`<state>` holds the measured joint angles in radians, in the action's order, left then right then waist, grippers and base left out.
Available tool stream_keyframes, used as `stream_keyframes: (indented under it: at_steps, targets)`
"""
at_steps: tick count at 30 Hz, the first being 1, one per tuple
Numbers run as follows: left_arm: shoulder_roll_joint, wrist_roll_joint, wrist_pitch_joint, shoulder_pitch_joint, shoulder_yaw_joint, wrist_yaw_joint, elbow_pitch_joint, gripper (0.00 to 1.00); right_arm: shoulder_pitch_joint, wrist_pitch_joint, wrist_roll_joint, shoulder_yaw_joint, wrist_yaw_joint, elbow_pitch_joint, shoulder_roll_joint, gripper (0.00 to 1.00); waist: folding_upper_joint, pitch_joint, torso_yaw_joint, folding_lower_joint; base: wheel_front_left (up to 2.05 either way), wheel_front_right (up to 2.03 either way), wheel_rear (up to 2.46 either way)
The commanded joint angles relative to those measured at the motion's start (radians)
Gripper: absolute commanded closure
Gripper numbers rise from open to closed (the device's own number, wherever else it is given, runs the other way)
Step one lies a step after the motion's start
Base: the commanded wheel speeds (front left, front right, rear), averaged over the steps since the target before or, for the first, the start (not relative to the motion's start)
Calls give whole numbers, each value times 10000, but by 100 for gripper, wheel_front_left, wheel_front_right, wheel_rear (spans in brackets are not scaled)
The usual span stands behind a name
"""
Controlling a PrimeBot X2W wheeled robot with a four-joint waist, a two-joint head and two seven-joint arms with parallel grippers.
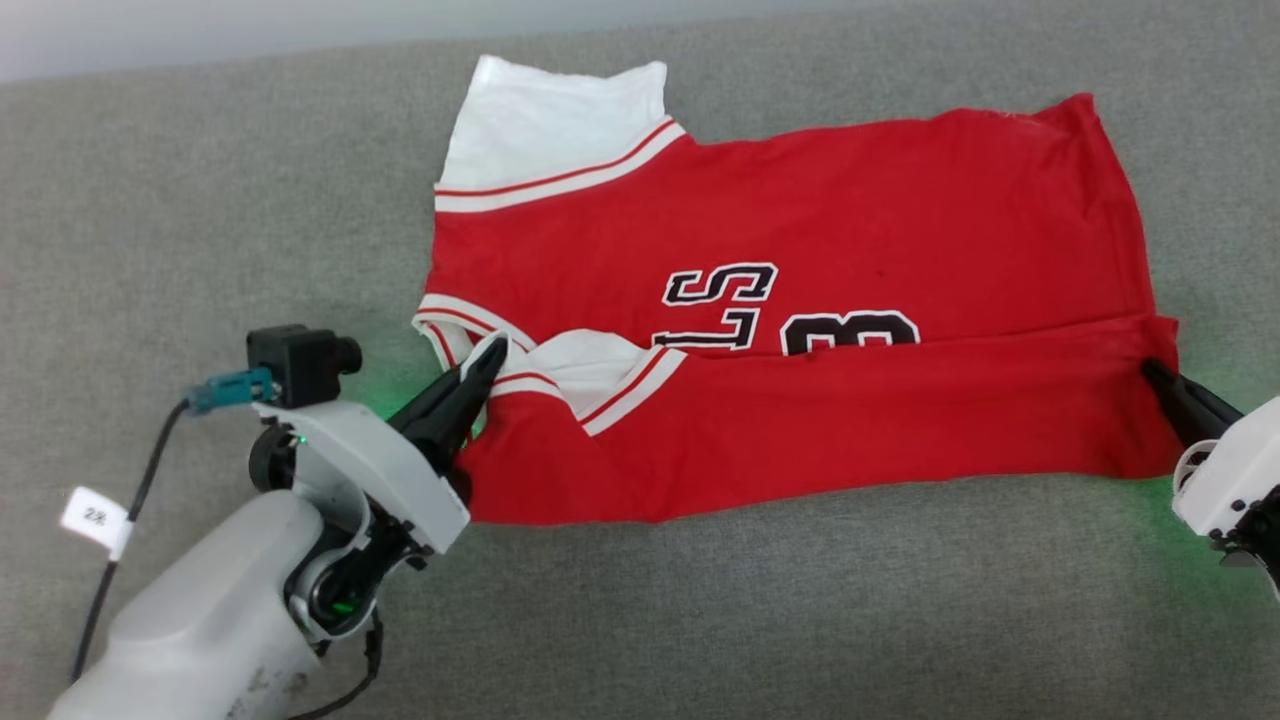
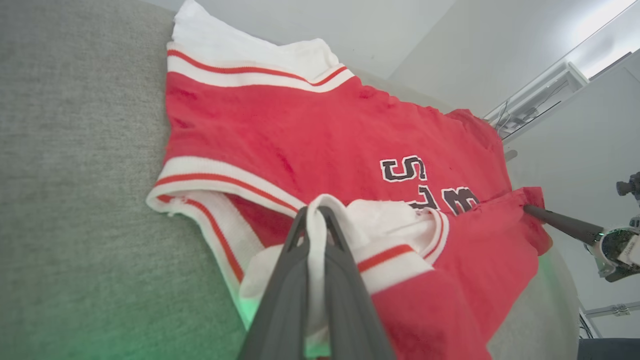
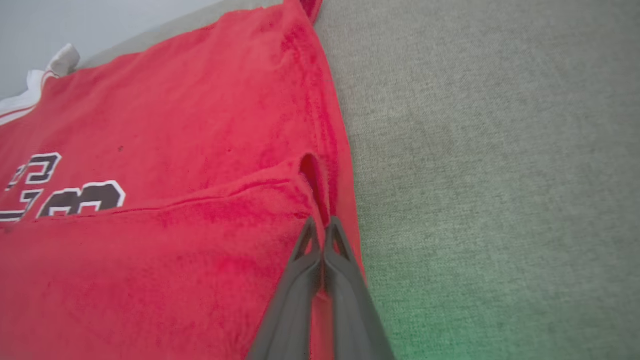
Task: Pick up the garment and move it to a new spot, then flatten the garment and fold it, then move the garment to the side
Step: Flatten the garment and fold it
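The red garment point(image 1: 800, 230) lies spread on the grey surface, its near long edge folded up over the body so the flap point(image 1: 820, 420) covers the lower half of the black-and-white lettering point(image 1: 790, 310). My left gripper point(image 1: 490, 358) is shut on the white sleeve point(image 2: 316, 220) at the flap's left end. My right gripper point(image 1: 1152, 372) is shut on the red hem point(image 3: 325, 200) at the flap's right corner. A second white sleeve point(image 1: 545, 120) lies flat at the far left.
Grey fabric surface point(image 1: 200, 200) stretches all round the shirt. A pale wall edge point(image 1: 150, 30) runs along the far side. A cable with a white tag point(image 1: 95, 515) hangs off my left forearm.
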<state>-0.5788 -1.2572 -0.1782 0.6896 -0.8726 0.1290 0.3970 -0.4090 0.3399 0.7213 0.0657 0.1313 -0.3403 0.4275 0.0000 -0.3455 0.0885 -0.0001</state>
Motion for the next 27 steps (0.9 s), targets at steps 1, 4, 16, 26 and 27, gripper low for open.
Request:
stream_keyframes:
  at_steps: [1, 4, 16, 26, 27]
  targets:
    - [52, 73, -76, 176, -175, 20, 159, 100, -152, -139, -23, 102, -11, -186, -6, 100, 0, -150, -23, 1, 0, 0, 0]
    - [88, 97, -113, 308, -433, 20, 393, 100, -262, -246, -51, 312, -11, -399, 23, 100, 0, -201, -4, 1, 0, 0, 0]
    - [-322, 361, -189, 1303, -1682, 20, 1049, 0, -557, -982, -102, 1183, -11, -1057, 259, 0, 0, 432, -6, 1, 0, 0, 0]
    - [-1726, 551, 2306, 2395, -2351, -499, 111, 0, 148, -1095, 160, 674, -11, -572, 653, 0, 0, 1391, -292, 1, 0, 0, 0]
    - [-1831, 410, 2764, 2450, -2393, -628, -132, 0, 229, -1069, 164, 607, -11, -522, 653, 0, 0, 1454, -318, 1, 0, 0, 0]
